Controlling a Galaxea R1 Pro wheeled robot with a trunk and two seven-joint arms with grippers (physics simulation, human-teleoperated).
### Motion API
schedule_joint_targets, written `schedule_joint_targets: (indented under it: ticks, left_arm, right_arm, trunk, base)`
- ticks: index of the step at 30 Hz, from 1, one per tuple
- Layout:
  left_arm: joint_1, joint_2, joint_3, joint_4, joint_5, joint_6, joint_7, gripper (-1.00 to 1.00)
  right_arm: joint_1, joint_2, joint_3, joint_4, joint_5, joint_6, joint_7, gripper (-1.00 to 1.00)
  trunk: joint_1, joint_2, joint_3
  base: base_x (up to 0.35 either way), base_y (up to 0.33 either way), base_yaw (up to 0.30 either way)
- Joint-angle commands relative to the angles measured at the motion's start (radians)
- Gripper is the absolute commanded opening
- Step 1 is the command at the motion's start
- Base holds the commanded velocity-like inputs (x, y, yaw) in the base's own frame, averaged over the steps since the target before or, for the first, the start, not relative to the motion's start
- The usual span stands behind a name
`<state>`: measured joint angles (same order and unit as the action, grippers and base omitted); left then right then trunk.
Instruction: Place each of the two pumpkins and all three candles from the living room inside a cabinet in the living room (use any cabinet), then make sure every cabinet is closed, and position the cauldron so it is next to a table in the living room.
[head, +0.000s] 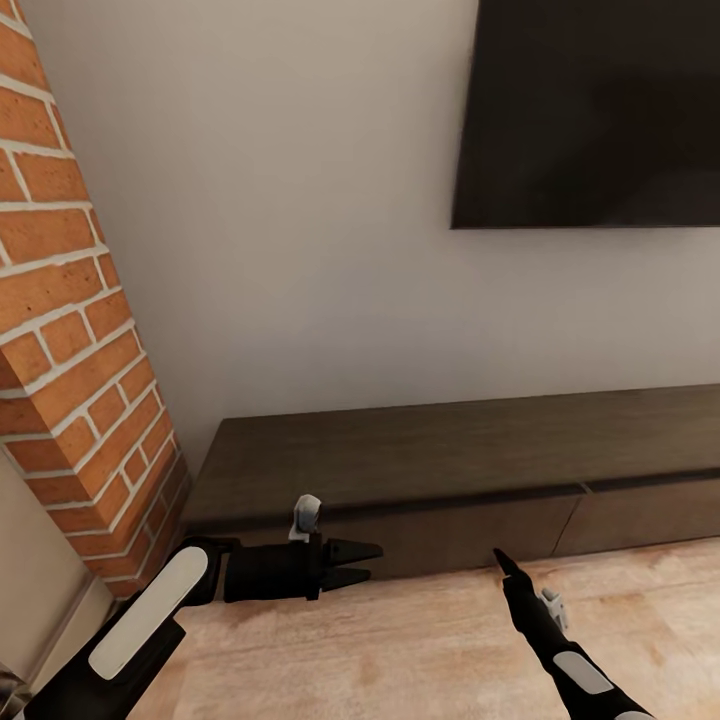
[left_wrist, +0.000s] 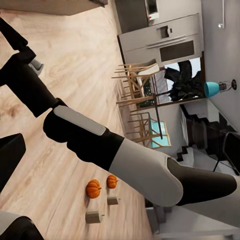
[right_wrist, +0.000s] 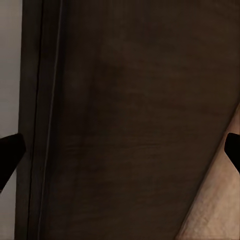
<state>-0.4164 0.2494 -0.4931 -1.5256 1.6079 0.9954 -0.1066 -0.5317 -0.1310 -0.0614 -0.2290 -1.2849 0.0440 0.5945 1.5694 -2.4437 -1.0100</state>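
Claw states first: the left claw (head: 368, 563) has its two fingers wide apart with nothing between them, lying sideways just before the cabinet's (head: 450, 450) left drawer front. The right claw (head: 500, 560) points its tips at the same front further right; in the right wrist view its fingertips sit at opposite edges of the picture, so it is spread wide and empty, facing the dark wood close up.

Going from big to small: the cabinet is a long, low, dark brown unit against the pale wall (head: 300, 250), below a black screen (head: 590, 110) and beside a brick column (head: 70, 350). Its flat fronts look flush, so all that shows of it appears shut. The wooden floor (head: 400, 650) runs up to its base.

Far back across that floor, the left wrist view catches two orange ribbed pumpkins (left_wrist: 93, 188) close together, with two stubby beige candles (left_wrist: 93, 216) just beside them. A third candle and the cauldron cannot be made out.

By my judgement the task is barely begun: nothing is stowed, no drawer is open, and both claws are empty. Opening a drawer seems the step in hand; fetching all five items, shutting the cabinet, and placing the cauldron by the table remain.
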Motion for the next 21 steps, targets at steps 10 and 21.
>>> schedule_joint_targets:
  ticks: [10, 21]
  left_arm:
    - [-0.001, -0.001, -0.004, 0.001, -0.008, -0.001, -0.011, 1.00]
    - [-0.001, 0.001, -0.002, 0.001, -0.008, -0.001, -0.012, 1.00]
  right_arm:
    - [-0.001, -0.002, -0.005, 0.003, -0.009, 0.021, 0.001, 1.00]
    - [-0.001, -0.001, -0.006, 0.012, -0.011, 0.024, -0.004, 1.00]
  trunk:
    - [0.000, 0.000, -0.001]
    - [0.000, 0.000, -0.001]
  base:
    - [0.083, -0.008, 0.000]
    - [0.103, 0.000, 0.000]
